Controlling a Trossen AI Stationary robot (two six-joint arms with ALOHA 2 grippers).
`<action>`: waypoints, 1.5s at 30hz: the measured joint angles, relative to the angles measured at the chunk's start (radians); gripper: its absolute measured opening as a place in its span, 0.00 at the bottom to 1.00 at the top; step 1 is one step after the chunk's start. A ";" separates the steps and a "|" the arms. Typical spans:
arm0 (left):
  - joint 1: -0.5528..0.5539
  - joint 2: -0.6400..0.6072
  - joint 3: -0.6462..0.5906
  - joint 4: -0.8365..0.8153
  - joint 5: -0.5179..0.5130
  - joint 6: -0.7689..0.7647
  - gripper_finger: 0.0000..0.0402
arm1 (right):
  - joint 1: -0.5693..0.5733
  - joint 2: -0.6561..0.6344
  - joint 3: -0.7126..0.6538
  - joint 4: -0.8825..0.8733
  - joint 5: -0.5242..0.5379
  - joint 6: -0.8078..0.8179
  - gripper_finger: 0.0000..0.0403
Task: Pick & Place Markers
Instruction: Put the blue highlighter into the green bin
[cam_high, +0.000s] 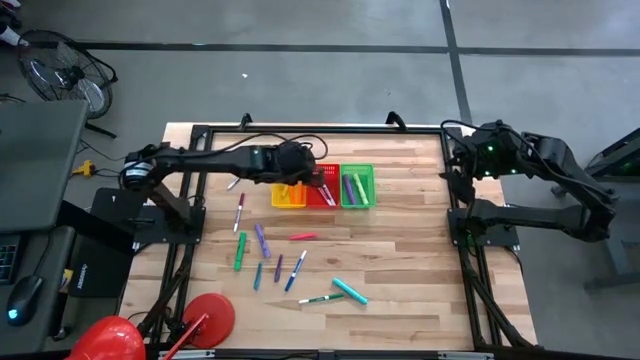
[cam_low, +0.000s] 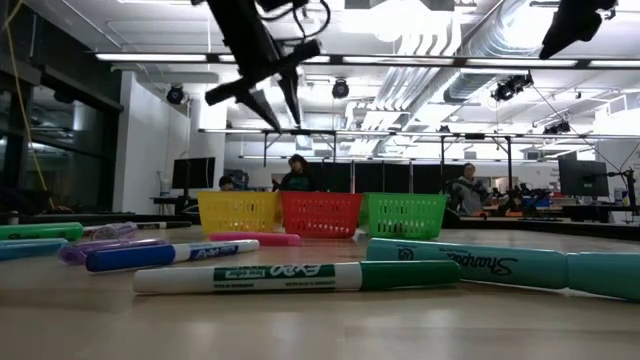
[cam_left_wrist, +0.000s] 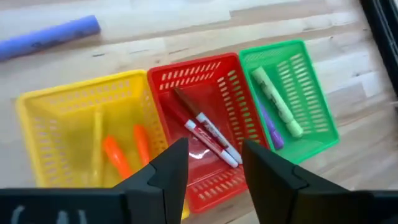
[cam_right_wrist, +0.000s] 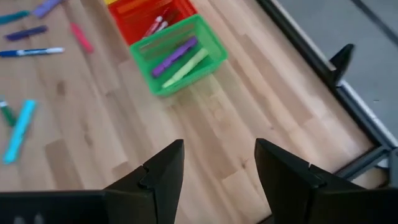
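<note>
Several markers lie scattered on the wooden table: a purple one (cam_high: 262, 238), a green one (cam_high: 240, 250), a pink one (cam_high: 303, 236), a teal one (cam_high: 350, 290) and a white-green one (cam_low: 290, 277). Others lie in the three mesh baskets: orange ones in the yellow basket (cam_left_wrist: 74, 124), white-red ones (cam_left_wrist: 211, 137) in the red basket (cam_left_wrist: 205, 81), a light green and a purple one in the green basket (cam_left_wrist: 292, 93). My left gripper (cam_left_wrist: 214, 162) hangs open and empty above the red basket (cam_low: 283, 118). My right gripper (cam_right_wrist: 219, 165) moves open at the table's right edge (cam_high: 478, 160).
The three baskets stand in a row near the table's middle, toward its far side (cam_high: 322, 188). A red round object (cam_high: 210, 318) lies at the near left corner. Bare wood spreads on the right half of the table (cam_high: 410, 250). People sit in the room behind.
</note>
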 joint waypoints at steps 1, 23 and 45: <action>-0.012 -0.006 0.000 0.008 -0.013 0.002 0.37 | 0.000 -0.006 0.000 -0.006 -0.018 0.005 0.46; -0.336 -0.079 -0.205 0.282 -0.288 -0.155 0.37 | 0.075 -0.302 -0.617 0.335 -0.594 0.205 0.46; -0.514 -0.372 -0.301 0.360 -0.372 0.202 0.37 | 0.833 0.331 -0.691 1.317 0.071 0.726 0.46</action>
